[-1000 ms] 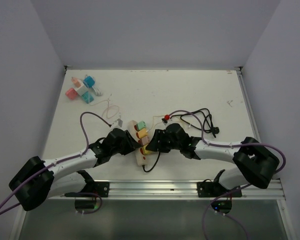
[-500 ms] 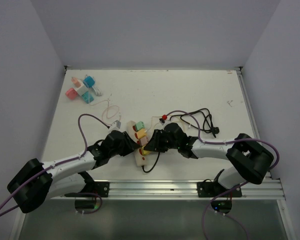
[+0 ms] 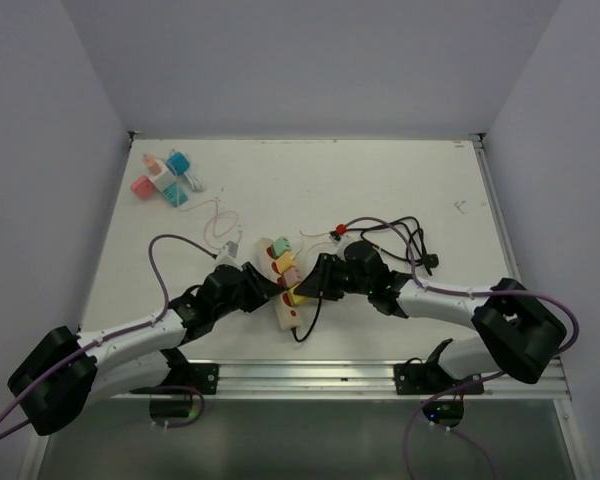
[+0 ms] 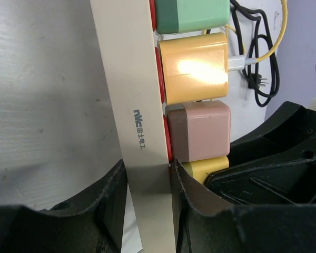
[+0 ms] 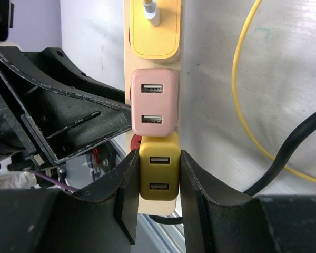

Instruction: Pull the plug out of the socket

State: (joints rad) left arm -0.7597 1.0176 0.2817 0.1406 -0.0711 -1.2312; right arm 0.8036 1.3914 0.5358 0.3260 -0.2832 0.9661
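Observation:
A cream power strip lies at the table's near middle with several USB plugs in a row on it. My left gripper is shut on the strip's body from its side edges, next to the pink plug. My right gripper is shut on the yellow end plug, one finger on each side. That plug touches the pink plug and still sits against the strip. Its prongs are hidden. The yellow plug also shows in the left wrist view.
A tangled black cable and a small red piece lie right of the strip. A thin yellow wire runs beside it. Coloured adapter cubes sit far left. The strip's black cord loops toward the near rail.
Both grippers have risen slightly. The left grip looks the same, but the right gripper has closed further.

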